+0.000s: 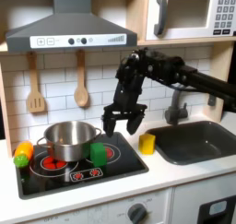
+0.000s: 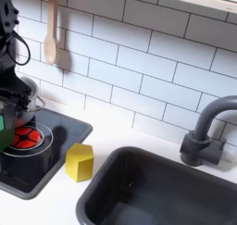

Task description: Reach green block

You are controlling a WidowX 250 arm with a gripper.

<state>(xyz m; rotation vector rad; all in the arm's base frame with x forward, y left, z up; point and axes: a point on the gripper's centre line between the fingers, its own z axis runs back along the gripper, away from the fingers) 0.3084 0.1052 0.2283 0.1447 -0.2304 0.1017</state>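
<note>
**Inspection: jaws above the stove, green block not yet reached**

In the first exterior view my gripper hangs over the rear of the stove top, fingers pointing down and spread wide, with nothing between them. I judge them set that way for a descent onto a small cube.

The green block sits on the stove's dark surface, just beside the steel pot, on the pot's right in the first exterior view. It lies below my fingertips and toward the first exterior view's left; I am clear of it, with open air between. In the second exterior view a sliver of green shows at the left edge, likely the same block, but it is too cropped to confirm.

Clearances. The pot is the tight side: its wall stands close to the block, so a finger coming down on that flank has little room. The opposite flank is open burner surface. The yellow block stands on the counter between stove and sink, apart from my path. The toy vegetable rests at the stove's far left corner in the first exterior view, beyond the pot, no concern.

Judgement: the reach is under way, not finished. What remains is a short shift toward the pot and a drop, keeping my fingers off the pot's rim.
</note>
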